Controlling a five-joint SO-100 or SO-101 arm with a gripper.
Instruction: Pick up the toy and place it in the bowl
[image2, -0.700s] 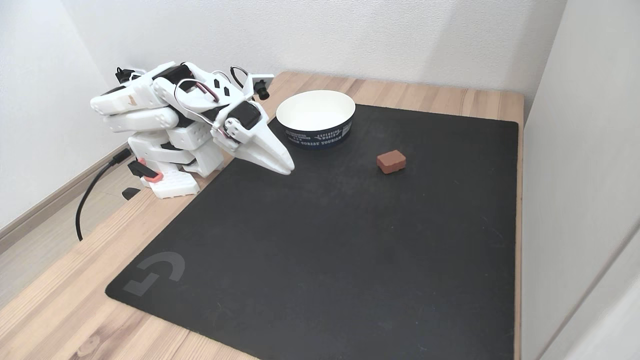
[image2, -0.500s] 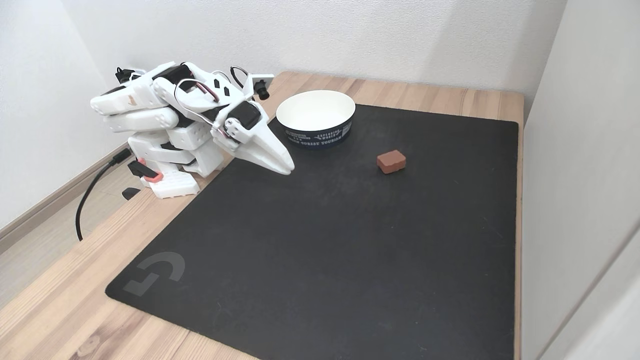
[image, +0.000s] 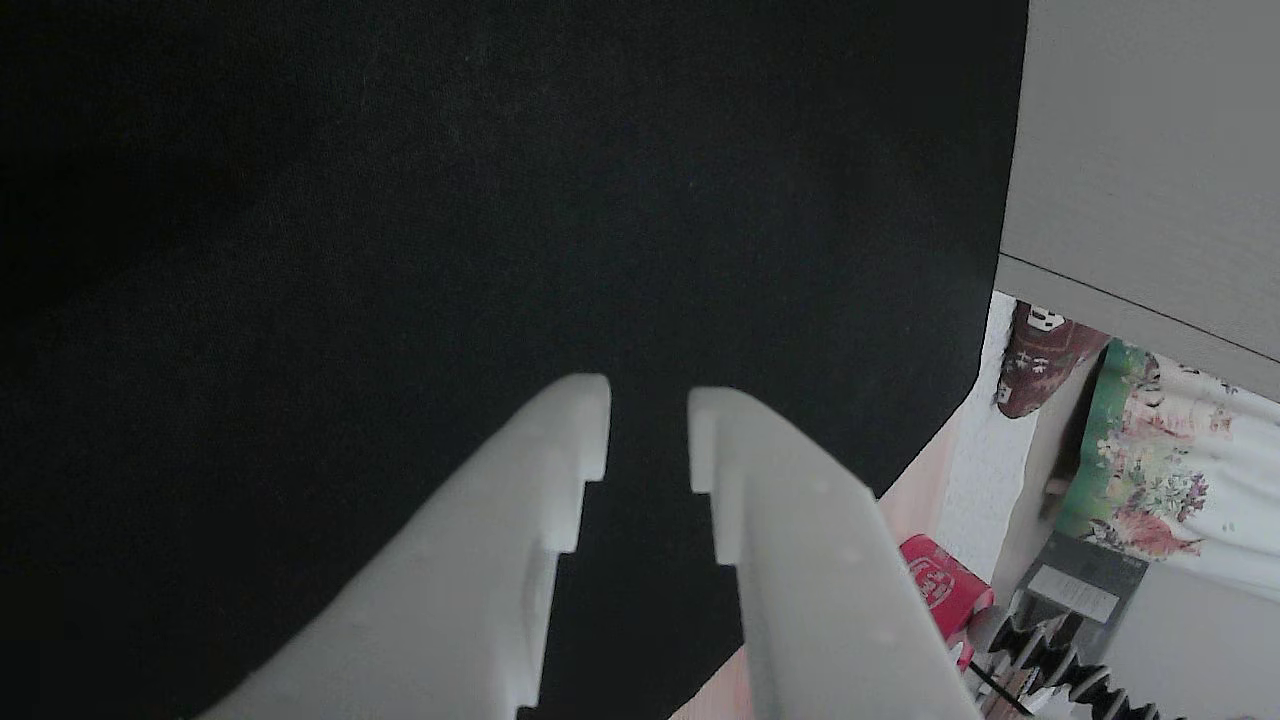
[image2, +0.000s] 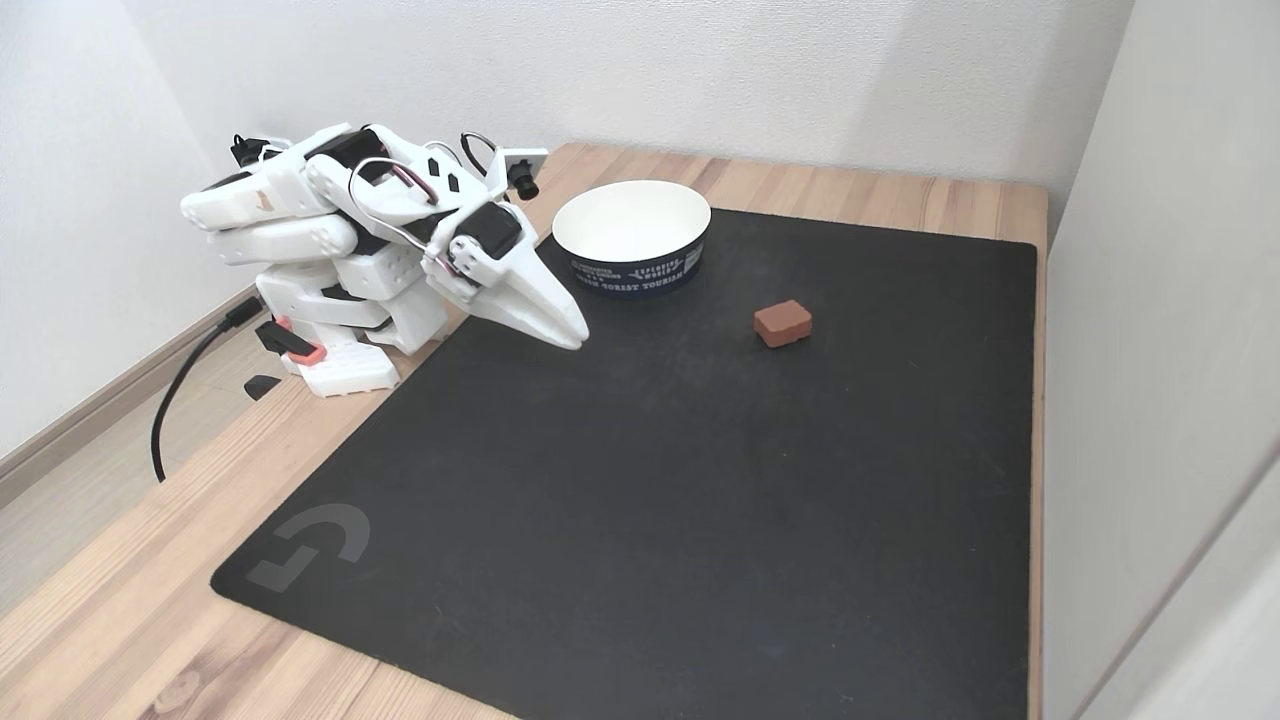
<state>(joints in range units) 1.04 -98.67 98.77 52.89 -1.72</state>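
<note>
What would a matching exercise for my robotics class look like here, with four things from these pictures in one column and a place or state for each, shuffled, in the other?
Things:
1. toy
2. bowl
3. gripper
4. mat

Places or states:
A. black, spread over the wooden table
B. white inside, nothing in it, at the mat's far edge
C. lying alone on the mat, right of the bowl in the fixed view
D. low over the mat's left part, holding nothing

Pairs: 1-C, 2-B, 3-D, 4-A

A black mat (image2: 650, 480) covers most of the wooden table (image2: 120, 620) under me; beyond its edge I see a red packet (image: 940, 585) and flowered cloth (image: 1160, 470).
</note>
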